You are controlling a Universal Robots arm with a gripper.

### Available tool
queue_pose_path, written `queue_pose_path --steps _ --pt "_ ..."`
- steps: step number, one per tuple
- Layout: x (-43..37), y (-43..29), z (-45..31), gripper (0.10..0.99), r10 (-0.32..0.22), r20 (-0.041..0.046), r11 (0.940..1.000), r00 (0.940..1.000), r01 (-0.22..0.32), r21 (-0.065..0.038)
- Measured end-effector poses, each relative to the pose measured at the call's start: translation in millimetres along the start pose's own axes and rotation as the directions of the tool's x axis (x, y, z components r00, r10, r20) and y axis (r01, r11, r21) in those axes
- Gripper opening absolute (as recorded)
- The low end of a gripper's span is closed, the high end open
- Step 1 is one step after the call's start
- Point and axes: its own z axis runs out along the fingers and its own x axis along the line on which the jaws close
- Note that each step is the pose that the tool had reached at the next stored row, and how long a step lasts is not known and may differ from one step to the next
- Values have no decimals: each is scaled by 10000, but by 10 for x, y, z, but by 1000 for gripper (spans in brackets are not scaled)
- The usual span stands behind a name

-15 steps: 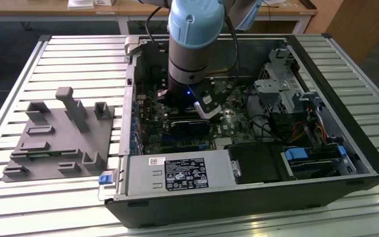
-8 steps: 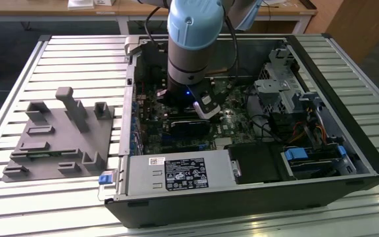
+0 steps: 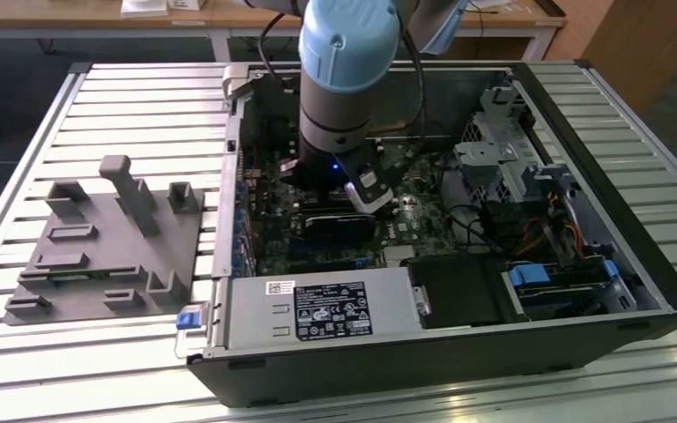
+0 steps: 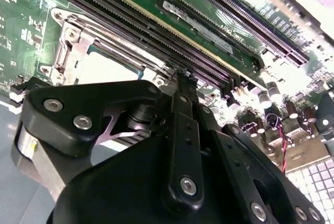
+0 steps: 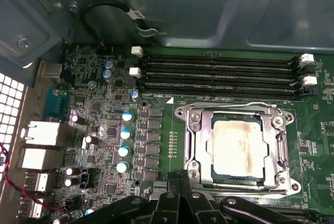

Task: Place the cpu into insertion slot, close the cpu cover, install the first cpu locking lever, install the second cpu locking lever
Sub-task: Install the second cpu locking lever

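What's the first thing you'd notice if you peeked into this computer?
The big pale blue and grey robot arm reaching down into the open black computer case grabs the eye in the exterior view. In the first wrist view, the pale silver-grey square cpu sits on the green circuit board, framed by the thin silvery metal cpu cover, next to the long black memory slots.

I could read nothing for certain. A large black label (image 3: 332,310) lay on the grey power supply box (image 3: 391,310) in the exterior view, crowded with white print and small marks too fine to make out, with a smaller white sticker (image 3: 279,286) by its corner. In the first wrist view a white tag (image 5: 136,13) wrapped the black cable (image 5: 99,6), its characters unclear. In the second wrist view the green board (image 4: 156,4) bore tiny white lettering, unreadable.
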Motion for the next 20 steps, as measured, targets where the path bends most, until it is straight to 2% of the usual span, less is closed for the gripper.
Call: queue_pose_path --steps 14,20 --pt "6 2 30 106 -3 4 10000 10000 3 -97" --pt "8 30 -65 106 -3 4 9999 10000 3 -117"
